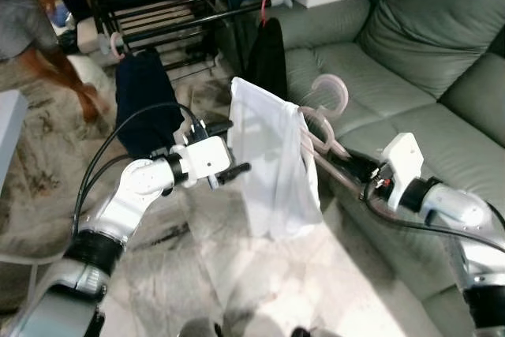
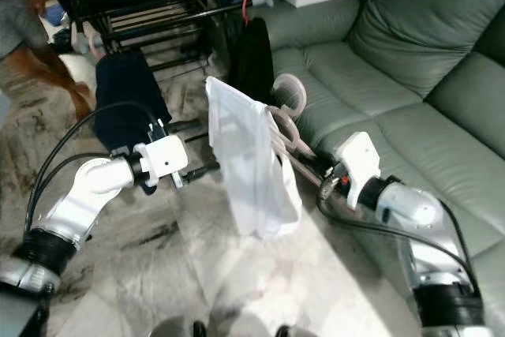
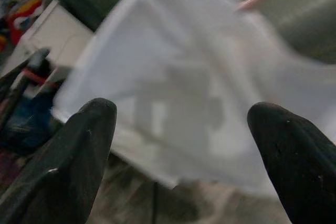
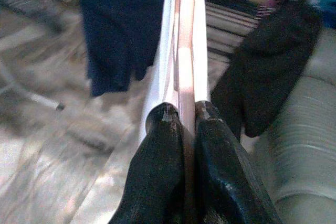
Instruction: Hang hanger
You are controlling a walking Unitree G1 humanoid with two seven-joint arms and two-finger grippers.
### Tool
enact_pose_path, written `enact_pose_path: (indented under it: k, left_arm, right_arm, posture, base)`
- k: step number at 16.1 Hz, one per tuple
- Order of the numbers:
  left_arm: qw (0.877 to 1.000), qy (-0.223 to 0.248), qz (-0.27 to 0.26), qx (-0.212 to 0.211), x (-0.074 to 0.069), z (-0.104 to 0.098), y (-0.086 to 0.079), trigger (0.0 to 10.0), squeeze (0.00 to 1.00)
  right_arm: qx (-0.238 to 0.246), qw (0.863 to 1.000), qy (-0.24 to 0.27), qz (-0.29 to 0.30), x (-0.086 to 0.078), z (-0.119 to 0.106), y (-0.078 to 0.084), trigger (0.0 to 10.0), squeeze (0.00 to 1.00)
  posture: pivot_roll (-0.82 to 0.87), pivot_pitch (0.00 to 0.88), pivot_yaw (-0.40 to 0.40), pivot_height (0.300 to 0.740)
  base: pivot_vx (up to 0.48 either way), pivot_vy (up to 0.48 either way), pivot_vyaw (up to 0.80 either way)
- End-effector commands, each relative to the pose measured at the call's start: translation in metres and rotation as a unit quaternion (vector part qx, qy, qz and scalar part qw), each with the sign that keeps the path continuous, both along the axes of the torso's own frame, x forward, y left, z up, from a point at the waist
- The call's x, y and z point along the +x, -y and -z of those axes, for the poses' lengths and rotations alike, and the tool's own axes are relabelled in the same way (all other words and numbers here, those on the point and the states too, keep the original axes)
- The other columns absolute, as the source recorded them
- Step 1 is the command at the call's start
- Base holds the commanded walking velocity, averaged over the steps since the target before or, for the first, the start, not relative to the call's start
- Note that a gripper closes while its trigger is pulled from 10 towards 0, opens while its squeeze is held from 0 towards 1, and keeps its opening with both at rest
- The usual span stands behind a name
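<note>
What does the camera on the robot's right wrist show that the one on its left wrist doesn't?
Right wrist view: the right hand pinching the pink hanger between its fingers, with a navy garment and a black garment hanging beyond, beside the green sofa.

Left wrist view: the left hand, fingers spread wide, holding nothing, facing the cloth's broad side.

Both: the white cloth on that hanger.

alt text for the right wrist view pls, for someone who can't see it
The right gripper is shut on a pink hanger carrying a white garment, seen edge-on between its two black fingers. Beyond hang a dark blue garment and a black garment, with a grey-green sofa to one side.
</note>
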State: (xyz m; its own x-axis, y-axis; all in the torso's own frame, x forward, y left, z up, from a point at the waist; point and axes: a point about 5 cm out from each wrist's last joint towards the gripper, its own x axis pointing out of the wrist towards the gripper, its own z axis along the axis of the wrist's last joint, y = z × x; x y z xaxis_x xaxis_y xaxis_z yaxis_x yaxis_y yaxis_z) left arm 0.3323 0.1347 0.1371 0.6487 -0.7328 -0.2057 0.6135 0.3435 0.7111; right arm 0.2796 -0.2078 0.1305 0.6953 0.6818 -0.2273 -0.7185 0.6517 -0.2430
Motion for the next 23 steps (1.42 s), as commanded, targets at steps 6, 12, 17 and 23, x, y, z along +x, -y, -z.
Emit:
enact_pose_path:
  k: [6,12,17,23]
  left_arm:
    - [0.999,0.042,-0.016,0.014,0.012,-0.003,-0.002,10.0,1.00]
    - [0.993,0.037,0.056,0.097,0.008,0.006,-0.008,10.0,0.00]
    - [0.985,-0.003,0.115,0.130,0.005,0.011,-0.005,0.0,0.00]
    - [0.981,-0.045,0.107,0.158,0.013,0.013,-0.011,0.0,0.00]
  right_arm:
    - [-0.043,0.998,0.038,-0.039,0.012,-0.001,-0.020,10.0,0.00]
    - [-0.088,0.987,0.011,-0.134,-0.003,0.001,-0.020,10.0,0.00]
    - [-0.104,0.981,0.025,-0.162,-0.008,-0.004,-0.021,10.0,0.00]
    - [-0.095,0.980,0.051,-0.166,-0.009,-0.008,-0.032,10.0,0.00]
  posture:
    - [-0.02,0.000,0.034,0.740]
    - [-0.02,0.000,0.039,0.740]
    - [-0.03,0.000,0.048,0.740]
    - [-0.02,0.000,0.063,0.740]
  base:
    - [0.000,0.000,0.00]
    - [0.000,0.000,0.00]
    - [0.000,0.000,0.00]
    - [0.000,0.000,0.00]
